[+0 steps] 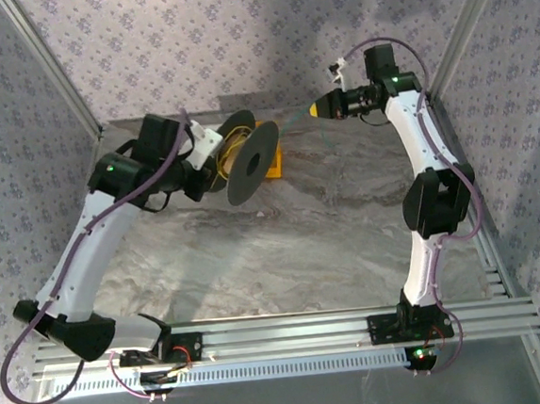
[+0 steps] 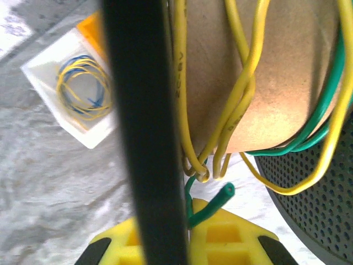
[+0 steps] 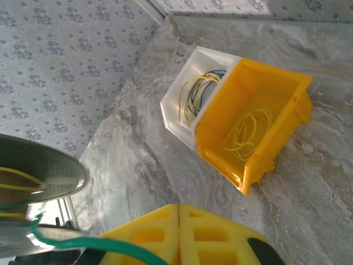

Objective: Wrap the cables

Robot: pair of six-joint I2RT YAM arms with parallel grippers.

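Left pincer (image 2: 172, 247) pinches the black flange of the spool (image 1: 251, 163), which is held up off the desk (image 1: 330, 244) at upper centre of the top view. Right pincer (image 3: 179, 234) is pressed together on the green cable (image 3: 71, 242), which runs leftward from it to the spool. The brown core (image 2: 287, 66) carries turns of yellow cable (image 2: 242, 94) and green, loose and crossing, and a green tail end pokes out near the left pads. Another yellow loop (image 3: 248, 132) lies in the yellow bin (image 3: 278, 91), with blue-and-yellow wires (image 3: 193, 91) in the white bin (image 3: 175, 105) beside it. The step looks like winding green onto the core. Best to hold tension, feed the strand between the flanges, lay turns side by side, and avoid slipping over the rim.
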